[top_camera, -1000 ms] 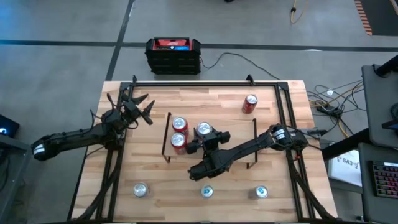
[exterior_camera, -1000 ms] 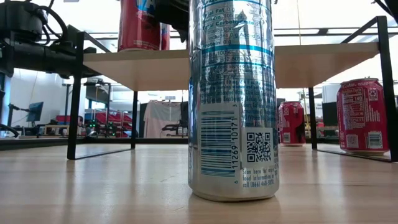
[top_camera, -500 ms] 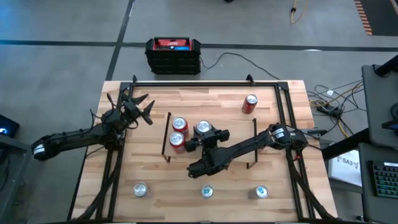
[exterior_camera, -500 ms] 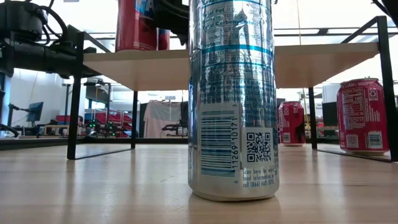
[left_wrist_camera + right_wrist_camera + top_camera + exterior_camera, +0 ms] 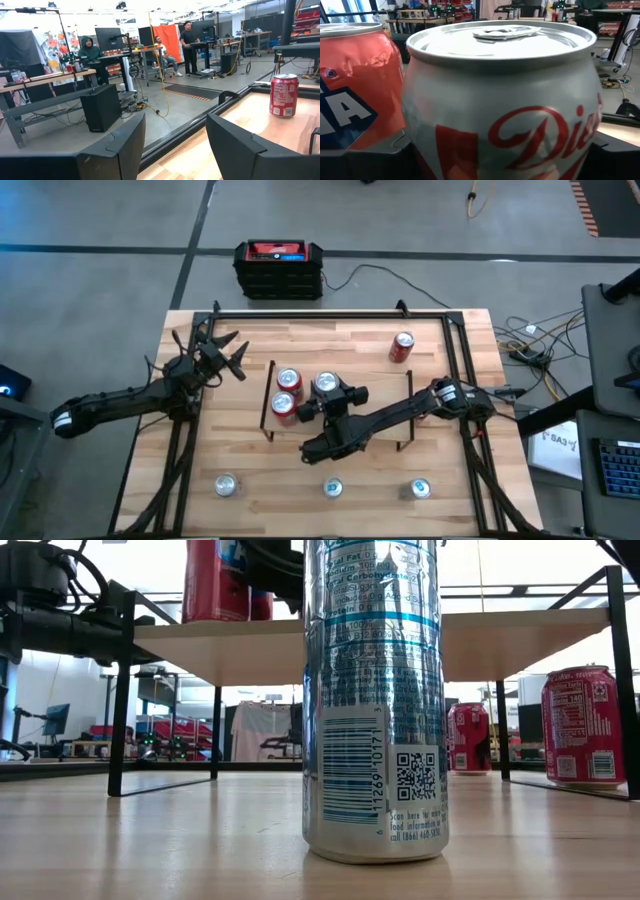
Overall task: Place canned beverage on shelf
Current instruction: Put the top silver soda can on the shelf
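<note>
The shelf [image 5: 380, 383], a light-wood board on thin black legs [image 5: 520, 640], stands mid-table. Two red cans [image 5: 288, 379] [image 5: 285, 407] stand on its left part. Beside them is a silver can with red lettering [image 5: 326, 386], and my right gripper [image 5: 329, 394] is shut on it; in the right wrist view this can [image 5: 500, 100] fills the picture, with a red can [image 5: 355, 85] close beside it. My left gripper [image 5: 226, 356] waits open above the table's far left, and its fingers stand apart with nothing between them [image 5: 175, 145]. My right gripper pinches the silver can's side wall [image 5: 417, 150] between its two fingers, one on each side of the body below the shoulder. The fingers come about level from the table's near right. The can is upright, top up, over the shelf; its bottom is hidden.
Three silver cans [image 5: 226, 485] [image 5: 332, 488] [image 5: 420, 488] stand along the near edge; the middle one [image 5: 375, 700] fills the low view. A red can [image 5: 402, 347] [image 5: 283, 95] stands at the far right. A black frame [image 5: 330, 315] rims the table.
The near red can on the shelf has slid a little toward the table's left, beside the silver can in my right gripper. That gripper has kept its hold and has hardly moved.
</note>
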Controlling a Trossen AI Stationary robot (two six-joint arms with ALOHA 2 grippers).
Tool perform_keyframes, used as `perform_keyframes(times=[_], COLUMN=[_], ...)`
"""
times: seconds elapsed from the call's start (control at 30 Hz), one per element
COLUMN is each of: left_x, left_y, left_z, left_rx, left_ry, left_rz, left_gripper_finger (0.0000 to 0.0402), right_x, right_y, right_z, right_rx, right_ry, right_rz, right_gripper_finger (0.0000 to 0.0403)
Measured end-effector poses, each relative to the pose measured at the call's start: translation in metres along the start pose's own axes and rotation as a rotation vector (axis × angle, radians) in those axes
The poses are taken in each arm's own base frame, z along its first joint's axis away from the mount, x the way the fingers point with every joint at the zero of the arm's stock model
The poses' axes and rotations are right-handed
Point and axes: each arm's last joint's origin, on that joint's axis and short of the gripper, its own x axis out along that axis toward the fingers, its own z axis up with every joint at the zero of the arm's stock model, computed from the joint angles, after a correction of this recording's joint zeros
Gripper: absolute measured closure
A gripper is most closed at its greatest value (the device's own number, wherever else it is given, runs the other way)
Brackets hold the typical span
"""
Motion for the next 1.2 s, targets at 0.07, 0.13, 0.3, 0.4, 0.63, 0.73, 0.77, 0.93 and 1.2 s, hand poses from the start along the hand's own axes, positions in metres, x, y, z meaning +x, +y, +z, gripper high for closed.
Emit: perform_keyframes(times=[0.07,0.13,0.3,0.4,0.63,0.73,0.77,0.93,1.2], left_x=[0.0,0.0,0.0,0.0,0.0,0.0,0.0,0.0,0.0], left_y=[0.0,0.0,0.0,0.0,0.0,0.0,0.0,0.0,0.0], left_z=[0.0,0.0,0.0,0.0,0.0,0.0,0.0,0.0,0.0], left_rx=[0.0,0.0,0.0,0.0,0.0,0.0,0.0,0.0,0.0], left_ry=[0.0,0.0,0.0,0.0,0.0,0.0,0.0,0.0,0.0], left_rz=[0.0,0.0,0.0,0.0,0.0,0.0,0.0,0.0,0.0], left_gripper_finger=[0.0207,0.0207,0.0207,0.0207,0.0207,0.0207,0.0207,0.0207,0.0207], right_x=[0.0012,0.0022,0.0056,0.0068,0.0076,0.0077,0.0077,0.0077,0.0077], right_y=[0.0001,0.0001,0.0004,0.0004,0.0005,0.0008,0.0008,0.001,0.0024], right_z=[0.0002,0.0004,0.0009,0.0011,0.0012,0.0014,0.0014,0.0013,0.0014], right_rx=[0.002,0.002,0.009,0.01,0.013,0.017,0.018,0.023,0.039], right_ry=[0.0,-0.001,-0.001,-0.002,-0.002,-0.002,-0.002,-0.001,0.005], right_rz=[-0.002,-0.004,-0.011,-0.014,-0.015,-0.015,-0.015,-0.014,-0.011], right_gripper_finger=[0.0103,0.0103,0.0103,0.0103,0.0103,0.0103,0.0103,0.0103,0.009])
